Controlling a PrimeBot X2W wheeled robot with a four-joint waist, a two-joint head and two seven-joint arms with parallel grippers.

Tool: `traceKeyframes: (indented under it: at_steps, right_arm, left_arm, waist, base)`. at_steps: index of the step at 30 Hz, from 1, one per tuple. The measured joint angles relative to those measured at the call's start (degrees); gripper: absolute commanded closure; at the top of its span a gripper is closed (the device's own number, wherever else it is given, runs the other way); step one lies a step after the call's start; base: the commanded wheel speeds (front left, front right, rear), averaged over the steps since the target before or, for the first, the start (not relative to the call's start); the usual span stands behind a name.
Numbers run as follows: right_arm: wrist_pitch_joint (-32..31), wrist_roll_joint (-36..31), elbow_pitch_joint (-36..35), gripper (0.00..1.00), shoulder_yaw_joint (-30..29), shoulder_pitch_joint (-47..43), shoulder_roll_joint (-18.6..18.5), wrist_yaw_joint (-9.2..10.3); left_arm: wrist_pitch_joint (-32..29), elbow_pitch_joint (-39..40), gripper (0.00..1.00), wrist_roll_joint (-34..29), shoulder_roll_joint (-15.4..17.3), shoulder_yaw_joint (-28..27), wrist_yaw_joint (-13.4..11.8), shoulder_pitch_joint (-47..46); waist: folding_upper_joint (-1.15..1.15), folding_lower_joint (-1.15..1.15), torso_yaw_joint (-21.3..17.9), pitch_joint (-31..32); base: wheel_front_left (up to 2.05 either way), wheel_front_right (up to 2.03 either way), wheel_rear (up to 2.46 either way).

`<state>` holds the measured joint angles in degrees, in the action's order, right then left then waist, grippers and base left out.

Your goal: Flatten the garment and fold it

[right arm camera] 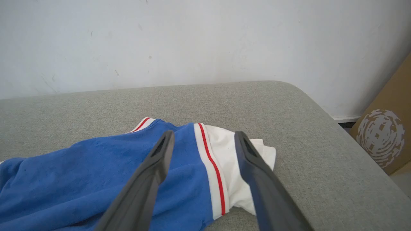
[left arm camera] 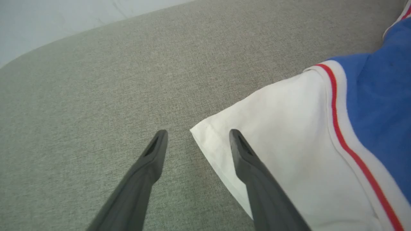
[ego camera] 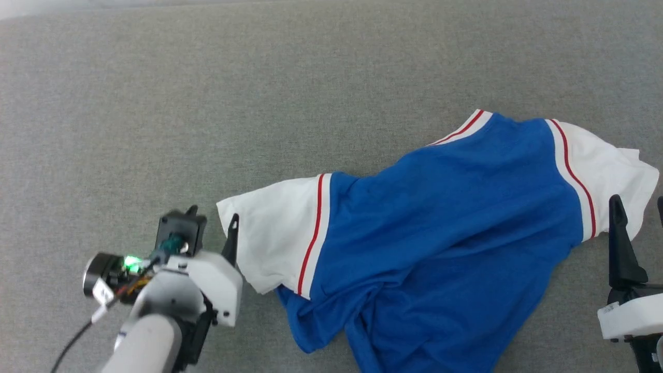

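The garment (ego camera: 440, 217) is a royal-blue T-shirt with white sleeves and red stripe trim. It lies rumpled on the grey fabric surface (ego camera: 259, 77), its lower part bunched toward the near edge. My left gripper (ego camera: 212, 215) stands open at the tip of the left white sleeve (left arm camera: 289, 154). In the left wrist view the gripper (left arm camera: 198, 133) has one finger over the sleeve's corner and the other over bare fabric. My right gripper (ego camera: 638, 204) is open beside the right white sleeve (right arm camera: 231, 166). In its wrist view the right gripper (right arm camera: 204, 134) hovers above the sleeve seam and holds nothing.
The grey surface ends in a rounded edge on the right (right arm camera: 337, 128). Behind it stands a white wall (right arm camera: 192, 41). A brown cardboard box (right arm camera: 382, 141) with a white print leans beyond that edge. Bare surface stretches to the left and the far side of the garment.
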<state>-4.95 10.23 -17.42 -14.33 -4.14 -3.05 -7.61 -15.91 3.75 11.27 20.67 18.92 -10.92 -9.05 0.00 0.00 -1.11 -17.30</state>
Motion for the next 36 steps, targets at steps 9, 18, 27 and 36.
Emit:
traceKeyframes:
  at_steps: [9,18,27,36]
  right_arm:
    - [-1.3,0.4,-0.3,0.00,0.2,0.0,0.0,0.00]
    - [-2.6,0.3,-1.1,0.00,0.0,0.1,0.0,0.00]
    - [-2.9,0.2,-1.6,0.00,-0.2,0.5,0.0,0.00]
    - [-2.5,0.4,-1.3,0.00,0.9,0.7,0.0,0.00]
  left_arm:
    - [-11.2,-6.1,0.00,4.3,1.1,1.5,5.6,-7.3]
    - [-14.1,-9.0,1.00,5.9,0.2,2.8,6.8,-11.5]
    - [-10.4,-9.1,1.00,7.7,-1.7,2.6,7.5,-11.9]
    - [2.6,4.1,1.00,9.8,-6.0,-5.7,-2.1,-3.1]
  waist:
    - [0.00,0.01,-0.6,-2.3]
    - [0.00,-0.01,-0.4,-3.7]
    - [0.00,0.01,0.3,-3.7]
    - [0.00,0.01,1.6,-2.6]
  base:
    - [0.00,0.00,0.00]
    - [0.00,0.00,0.00]
    - [0.00,0.00,0.00]
    - [0.00,0.00,0.00]
